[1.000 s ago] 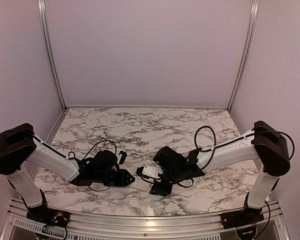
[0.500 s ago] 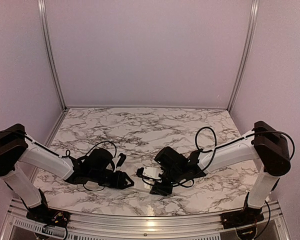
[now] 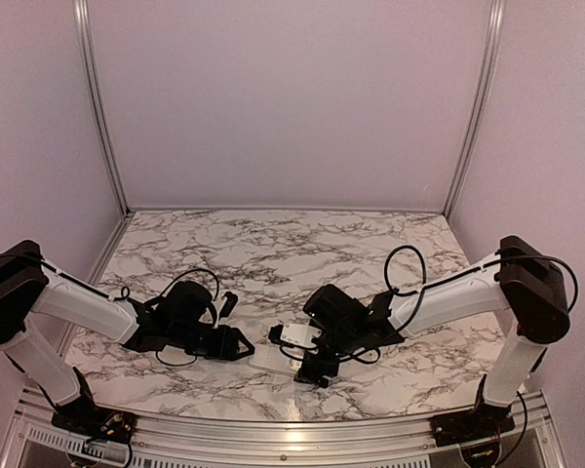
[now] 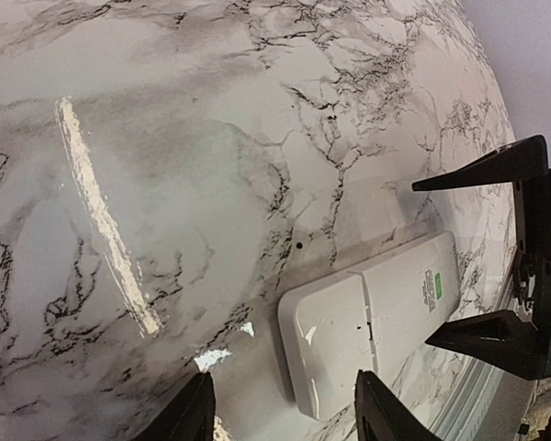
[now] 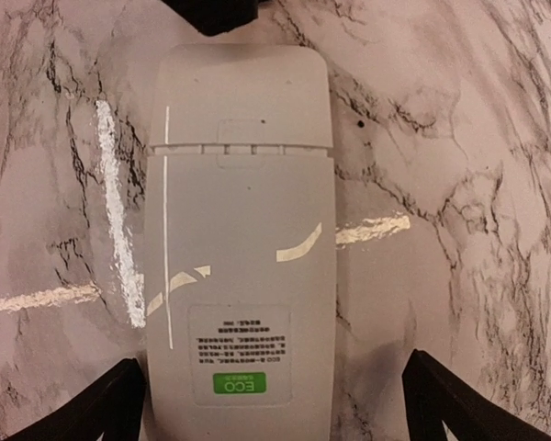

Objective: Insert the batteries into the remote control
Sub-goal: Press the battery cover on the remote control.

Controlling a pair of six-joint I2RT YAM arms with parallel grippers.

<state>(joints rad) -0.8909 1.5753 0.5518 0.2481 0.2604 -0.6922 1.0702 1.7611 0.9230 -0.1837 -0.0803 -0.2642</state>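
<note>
The remote [image 5: 239, 230] lies flat on the desk [image 3: 273, 244], plain back up, between the two hands. The right hand [image 5: 274, 367] is spread wide over the remote's label [image 5: 239, 367] end, with one finger just beside one long edge and the other finger clear of the opposite edge, so it grips nothing. The left hand [image 4: 285, 386] is at the remote's other end. It is also open and empty, and the remote's corner lies between its fingers.

A seam crosses the remote's back. The shorter panel [image 5: 239, 96] past the seam, at the left hand's end, looks like the battery door, and it sits slightly open, with a narrow gap at the seam. Nothing shows what the bay under it holds. No batteries show in any view, on the desk or in either hand, so I cannot tell whether they are already loaded.

If the door has yet to come off, the right hand should close squarely on the long edges at the label end, behind the seam, so it does not clamp the door. It should also keep the remote pressed flat. The left hand can then push the door lengthwise away from the seam. Lifting it could tip the remote or make it skid on the glossy desk.
</note>
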